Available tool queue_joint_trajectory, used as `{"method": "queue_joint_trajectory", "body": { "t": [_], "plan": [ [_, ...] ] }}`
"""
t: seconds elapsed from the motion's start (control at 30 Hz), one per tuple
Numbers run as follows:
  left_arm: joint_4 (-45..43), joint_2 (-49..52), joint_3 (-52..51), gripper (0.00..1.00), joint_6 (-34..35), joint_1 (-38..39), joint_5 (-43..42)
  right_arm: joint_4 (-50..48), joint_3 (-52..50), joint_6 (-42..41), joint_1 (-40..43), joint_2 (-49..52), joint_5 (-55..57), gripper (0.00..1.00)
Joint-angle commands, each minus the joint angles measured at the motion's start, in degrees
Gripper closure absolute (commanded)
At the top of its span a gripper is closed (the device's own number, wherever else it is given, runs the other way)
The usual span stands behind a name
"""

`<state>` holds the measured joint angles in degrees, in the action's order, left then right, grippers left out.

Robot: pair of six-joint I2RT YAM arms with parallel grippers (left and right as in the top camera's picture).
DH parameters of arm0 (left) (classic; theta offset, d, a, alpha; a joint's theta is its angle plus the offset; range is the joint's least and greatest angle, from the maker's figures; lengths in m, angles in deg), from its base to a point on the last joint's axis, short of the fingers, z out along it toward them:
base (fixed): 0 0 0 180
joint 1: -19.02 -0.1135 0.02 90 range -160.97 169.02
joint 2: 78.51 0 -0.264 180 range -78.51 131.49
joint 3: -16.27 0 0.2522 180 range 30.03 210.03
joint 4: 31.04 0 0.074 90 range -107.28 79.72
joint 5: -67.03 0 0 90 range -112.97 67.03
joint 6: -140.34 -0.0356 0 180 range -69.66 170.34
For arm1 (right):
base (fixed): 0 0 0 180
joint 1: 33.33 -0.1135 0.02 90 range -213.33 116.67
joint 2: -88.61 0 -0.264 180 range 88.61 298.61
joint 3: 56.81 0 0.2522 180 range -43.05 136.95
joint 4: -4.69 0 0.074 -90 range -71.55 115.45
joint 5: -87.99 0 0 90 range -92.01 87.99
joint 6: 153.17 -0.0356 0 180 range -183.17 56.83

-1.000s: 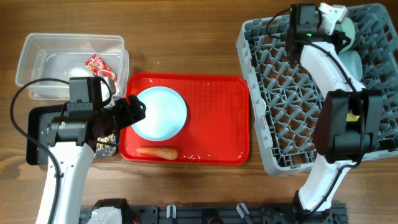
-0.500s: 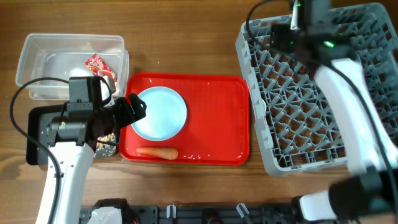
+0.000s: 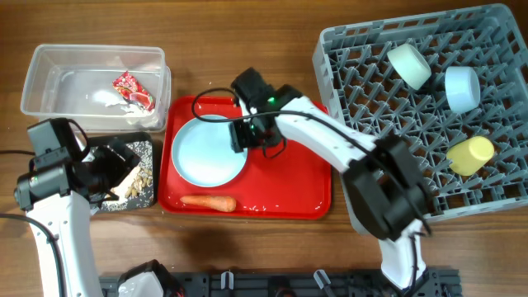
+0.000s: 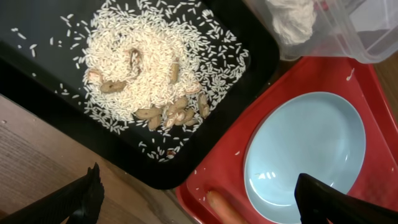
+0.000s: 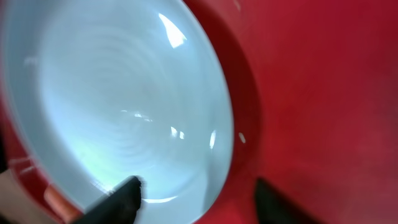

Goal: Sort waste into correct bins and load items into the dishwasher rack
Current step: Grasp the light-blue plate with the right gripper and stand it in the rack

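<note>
The light blue plate (image 3: 206,153) lies on the red tray (image 3: 289,165), with the orange carrot (image 3: 208,202) in front of it. My right gripper (image 3: 246,136) is open, its fingers (image 5: 202,196) on either side of the plate's (image 5: 112,106) right rim. My left gripper (image 3: 115,167) is open and empty (image 4: 199,196) above the black tray's (image 3: 144,198) edge. That tray holds the beige food scraps (image 4: 143,68). The clear tub (image 3: 49,62) holds the red wrapper (image 3: 134,89) and the white tissue (image 3: 107,97). The spoon is out of view.
The grey rack (image 3: 371,124) at the right holds the pale green bowl (image 3: 408,66), the small light blue bowl (image 3: 462,88) and the yellow cup (image 3: 470,155). The plate (image 4: 305,149) and the carrot (image 4: 217,205) also show in the left wrist view.
My right arm has swung from the rack's far corner over to the plate's right rim. My left arm has drawn back left, from the plate's edge to over the black tray.
</note>
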<state>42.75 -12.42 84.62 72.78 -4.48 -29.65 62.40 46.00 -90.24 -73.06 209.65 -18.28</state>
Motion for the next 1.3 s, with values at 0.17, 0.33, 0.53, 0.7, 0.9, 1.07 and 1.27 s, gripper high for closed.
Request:
{"method": "queue_joint_trajectory", "body": {
  "t": [0.17, 0.33, 0.53, 0.7, 0.9, 1.07, 1.27],
  "plan": [
    [0.02, -0.09, -0.09, 0.0, 0.57, -1.49, -0.13, 2.29, -0.44, -8.92, 1.7, 3.56, 5.84, 0.96],
    [0.0, -0.09, -0.09, 0.0, 0.57, -1.49, -0.33, 6.32, 2.58, 6.56, 14.71, -8.15, 11.17, 0.96],
    [-0.39, -0.09, -0.09, 0.0, 0.59, -1.49, -0.33, 5.09, 3.26, 18.53, 29.07, -29.94, 42.56, 0.96],
    [-0.42, -0.09, -0.09, 0.0, 0.57, -1.49, -1.57, 7.54, 2.6, 12.85, 30.53, -27.45, 68.78, 0.96],
    [-0.44, -0.09, -0.09, 0.0, 0.57, -1.49, -1.62, 7.28, -3.17, 7.58, 29.79, -21.05, 60.13, 0.95],
    [-0.37, -0.09, -0.09, 0.0, 0.57, -1.49, -1.64, 7.43, -3.48, 6.08, 26.05, -19.23, 55.93, 0.96],
    [-0.37, -0.09, -0.09, 0.0, 0.57, -1.46, -3.34, 6.86, -3.39, 13.99, 17.2, -25.11, 42.29, 0.0]
  ]
}}
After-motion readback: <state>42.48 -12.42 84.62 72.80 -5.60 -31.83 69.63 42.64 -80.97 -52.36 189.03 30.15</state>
